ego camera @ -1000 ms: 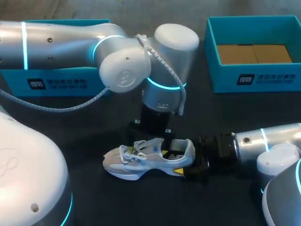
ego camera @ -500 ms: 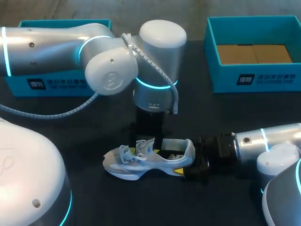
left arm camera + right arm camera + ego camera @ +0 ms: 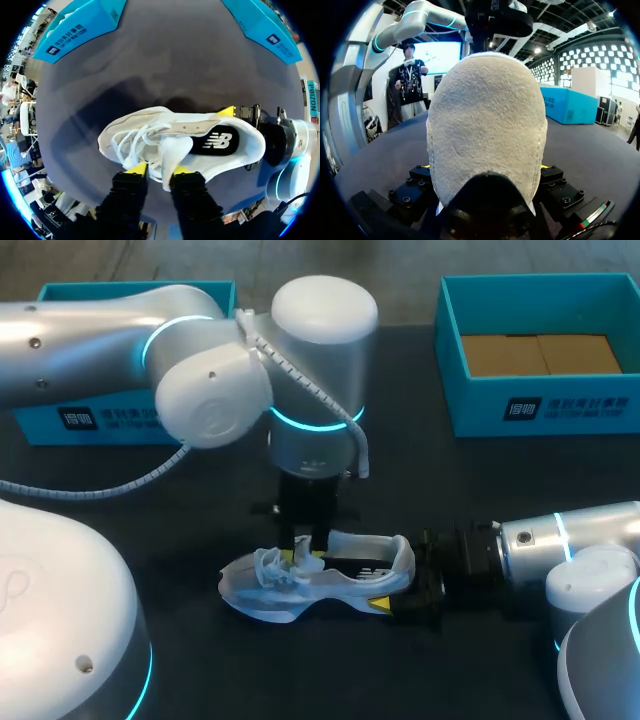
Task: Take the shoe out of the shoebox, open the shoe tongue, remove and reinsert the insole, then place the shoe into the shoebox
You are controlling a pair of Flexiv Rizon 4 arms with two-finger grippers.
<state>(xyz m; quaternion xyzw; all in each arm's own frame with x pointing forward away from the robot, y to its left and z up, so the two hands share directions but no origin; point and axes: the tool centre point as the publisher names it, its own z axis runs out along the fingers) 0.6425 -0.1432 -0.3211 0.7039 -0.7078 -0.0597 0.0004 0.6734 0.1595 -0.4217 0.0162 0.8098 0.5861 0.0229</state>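
Shoe (image 3: 262,592), a white sneaker, sits on its sole on the dark table (image 3: 200,490), toe twd my left, heel twd my right, well apart from both boxes. The right gripper (image 3: 402,582) is clamped on the heel from 2 sides. In its own wrist view the heel fills the middle, w/ slivers of yellow showing either side. The left gripper (image 3: 158,170) hangs straight down over mid-shoe, tips close together & closing on the tongue (image 3: 176,150) w/ some lace. The tongue stands up off the opening. The black insole (image 3: 220,142) shows inside, front end hidden under the tongue. In the head view most of that gripper shows below the left arm. The open teal shoebox (image 3: 540,405) is far right w/ brown cardboard inside. The 2nd teal box (image 3: 100,418) is far left, partly behind the arm, inside not visible.
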